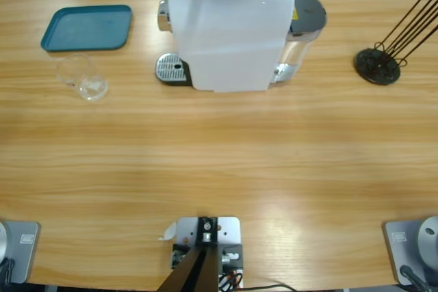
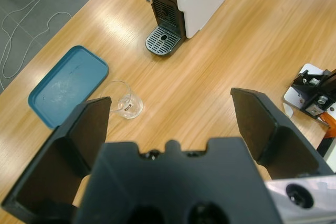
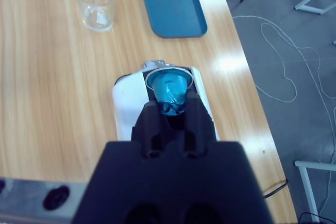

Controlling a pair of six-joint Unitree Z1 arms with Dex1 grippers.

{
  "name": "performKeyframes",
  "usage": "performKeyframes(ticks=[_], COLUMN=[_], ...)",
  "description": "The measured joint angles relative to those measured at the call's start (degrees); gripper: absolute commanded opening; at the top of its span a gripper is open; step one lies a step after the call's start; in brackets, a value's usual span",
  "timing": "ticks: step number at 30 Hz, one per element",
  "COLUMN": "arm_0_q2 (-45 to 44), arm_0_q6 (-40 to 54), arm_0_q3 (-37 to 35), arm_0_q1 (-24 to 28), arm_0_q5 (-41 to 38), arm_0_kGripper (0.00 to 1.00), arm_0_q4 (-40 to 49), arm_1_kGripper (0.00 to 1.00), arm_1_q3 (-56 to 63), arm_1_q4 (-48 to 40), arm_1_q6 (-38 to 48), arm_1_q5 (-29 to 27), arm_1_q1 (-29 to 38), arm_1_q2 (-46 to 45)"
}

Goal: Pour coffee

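From my end I count one coffee machine (image 1: 229, 32), one empty glass (image 1: 82, 77) beside one blue tray (image 1: 87, 27), left fingers (image 2: 173, 114) spread wide, right fingers (image 3: 172, 109) pinching one teal capsule (image 3: 169, 88) over the machine, coffee nowhere visible.

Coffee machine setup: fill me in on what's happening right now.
The right pincer is shut on a teal coffee capsule above the top of the white coffee machine. The left pincer hangs open over the table, holding nothing. An empty glass stands beside the blue tray, not under the spout. No coffee shows.
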Motion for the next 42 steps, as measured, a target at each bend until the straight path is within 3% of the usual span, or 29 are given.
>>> performKeyframes(ticks=[15, 18, 20, 21, 22, 24, 27, 28, 29, 31, 32, 33, 38, 42], arm_0_q2=[-1.00, -1.01, -1.08, -1.15, -1.18, -1.18, -1.18, -1.18, -1.18, -1.18, -1.18, -1.18, -1.18, -1.18], arm_0_q6=[-0.41, -0.74, -0.91, -0.96, -0.97, -0.97, -0.98, -0.98, -0.98, -1.01, -1.07, -1.12, -1.22, -2.85], arm_0_q3=[0.35, 0.70, 0.91, 1.00, 1.06, 1.13, 1.14, 1.14, 1.21, 1.55, 1.70, 1.81, 1.83, 1.83], arm_0_q1=[0.00, 0.00, 0.00, 0.00, 0.00, 0.00, 0.00, 0.00, 0.00, 0.00, 0.00, 0.00, 0.00, 0.00], arm_0_q5=[0.00, 0.00, 0.00, 0.00, 0.00, 0.00, 0.00, 0.00, 0.00, 0.00, 0.00, 0.00, 0.00, 0.00], arm_0_kGripper=[0.991, 0.991, 0.991, 0.991, 0.991, 0.991, 0.991, 0.991, 0.991, 0.991, 0.991, 0.991, 0.977, 1.000], arm_0_q4=[0.00, 0.00, 0.00, 0.00, 0.00, 0.00, 0.00, 0.00, 0.00, -0.01, -0.01, -0.01, -0.14, -0.18], arm_1_kGripper=[0.009, 0.340, 0.757, 0.886, 0.963, 1.000, 0.962, 0.891, 0.769, 0.380, 0.125, 0.000, 0.000, 0.000], arm_1_q3=[0.43, 0.43, 0.43, 0.43, 0.43, 0.43, 0.43, 0.43, 0.43, 0.43, 0.43, 0.43, 0.43, 3.00], arm_1_q4=[0.00, 0.00, 0.00, 0.00, 0.00, -0.01, -0.27, -0.37, -0.43, -0.49, -0.49, -0.49, -0.49, -2.14], arm_1_q6=[-0.21, -0.21, -0.21, -0.21, -0.21, -0.21, -0.21, -0.21, -0.21, -0.21, -0.21, -0.21, 5.54, 16.27], arm_1_q5=[-0.85, -0.85, -0.85, -0.87, -0.91, -1.22, -1.96, -2.06, -2.11, -2.25, -2.31, -2.31, -2.12, -4.60], arm_1_q1=[-0.38, -0.39, -0.40, -0.41, -0.42, -0.43, -0.44, -0.43, -0.43, -0.41, -0.35, -0.21, 3.36, 8.37], arm_1_q2=[0.13, 0.51, 0.79, 0.79, 0.79, 0.80, 0.80, 0.79, 0.79, 0.62, 0.34, -0.09, -2.71, -6.32])
